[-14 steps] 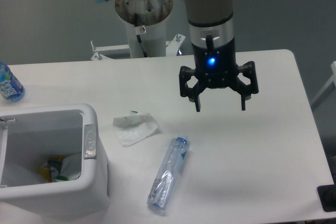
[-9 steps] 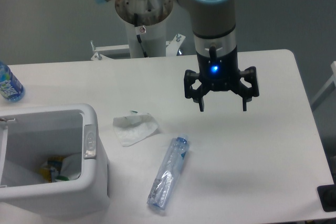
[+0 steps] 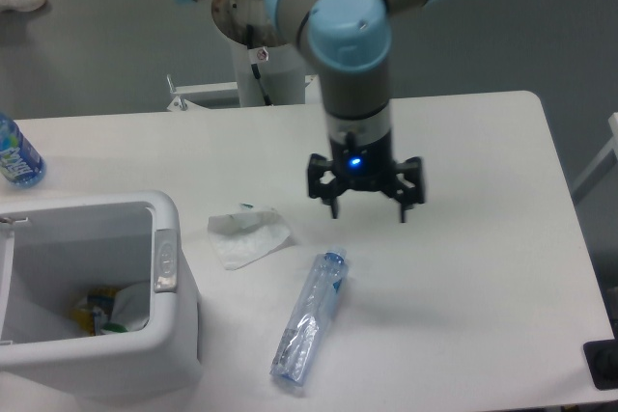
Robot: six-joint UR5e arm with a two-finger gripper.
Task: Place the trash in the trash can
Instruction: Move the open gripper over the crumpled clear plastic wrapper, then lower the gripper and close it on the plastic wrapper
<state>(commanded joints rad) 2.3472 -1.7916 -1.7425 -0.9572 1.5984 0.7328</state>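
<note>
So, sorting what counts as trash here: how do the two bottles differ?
The crushed bottle lies flat and flattened near the table's front; the blue-labelled bottle stands at the far left edge, uncrushed. The crushed one shows fully; the other is cut off by the frame. Both are clear plastic.

white trash can point(image 3: 116, 335), white crumpled sheet point(image 3: 247, 236), clear crushed bottle point(image 3: 311, 317) with bluish cap, black fingers point(image 3: 334, 202).
</note>
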